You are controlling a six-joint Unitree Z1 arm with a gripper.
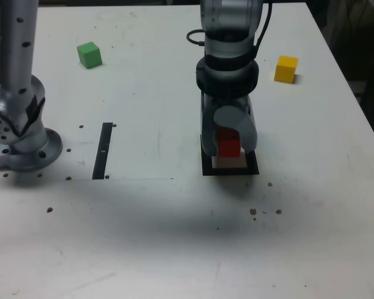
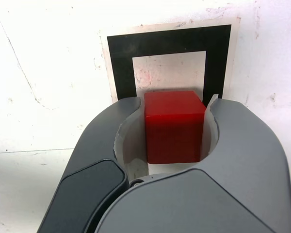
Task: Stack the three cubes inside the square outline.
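The pincer [image 2: 169,128] is clamping on the red cube [image 2: 174,127], its two jaws pressing opposite sides, near the centre of the wrist view. In the exterior view the same block is sitting right of centre, over the square outline [image 1: 208,169], whose black border is showing around the pale middle; whether the cube is touching the surface [image 1: 131,237] or hanging just over it, the pictures are not settling. The hold seems to be serving placement: the red block is probably becoming the base of the stack, so its being centred matters, and a skewed release could be spoiling what goes on top. The green cube [image 1: 89,55] is lying at the upper left of the exterior view and the yellow cube [image 1: 286,69] at the upper right, each standing apart from the outline and presumably awaiting its turn. Materials: cubes flat-faced, crisp-edged, plain in colour, the red one looking smooth and faintly glossy; jaws grey and rounded outside, with pale, rough-edged inner linings curving toward the block; outline matt black, square-cornered; surface whitish, scuffed, speckled with dark spots, carrying a black strip [image 1: 102,151] left of centre.
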